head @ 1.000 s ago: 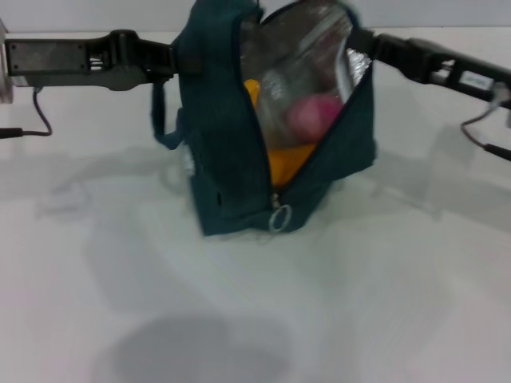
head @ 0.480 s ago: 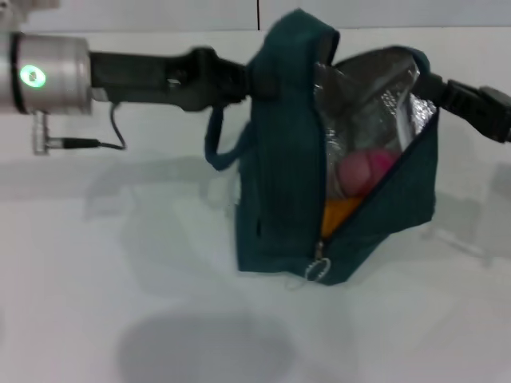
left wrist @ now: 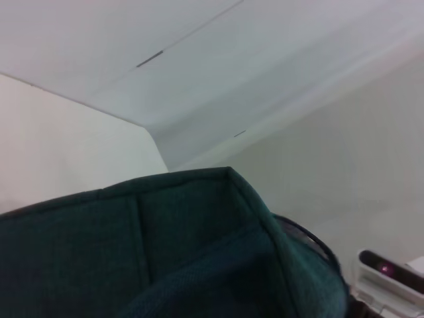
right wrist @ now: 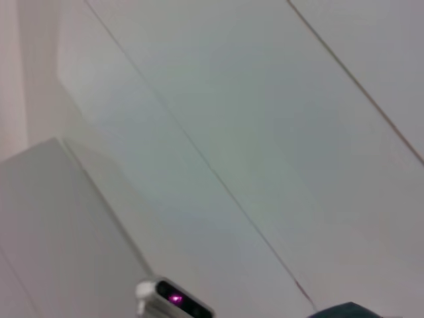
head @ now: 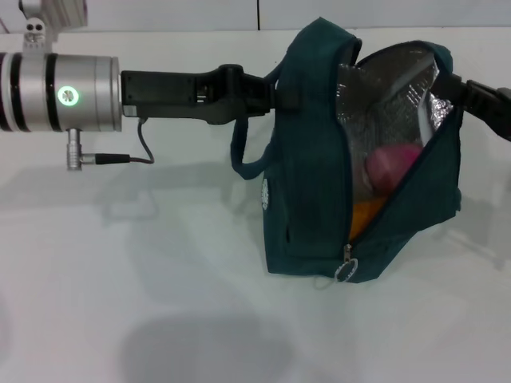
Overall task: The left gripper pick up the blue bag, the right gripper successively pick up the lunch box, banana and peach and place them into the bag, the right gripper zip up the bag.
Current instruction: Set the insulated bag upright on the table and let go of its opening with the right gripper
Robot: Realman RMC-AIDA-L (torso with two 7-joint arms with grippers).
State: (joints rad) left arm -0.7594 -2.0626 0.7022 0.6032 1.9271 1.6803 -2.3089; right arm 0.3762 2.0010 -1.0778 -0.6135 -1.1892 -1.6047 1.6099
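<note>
One white logo on blue bag.

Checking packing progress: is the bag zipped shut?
No, in the head view the bag gapes open, showing its foil lining, the peach and the banana inside.

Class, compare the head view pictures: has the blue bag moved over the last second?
Yes. The blue bag has shifted toward the robot's right, judged against the dark line on the back wall.
</note>
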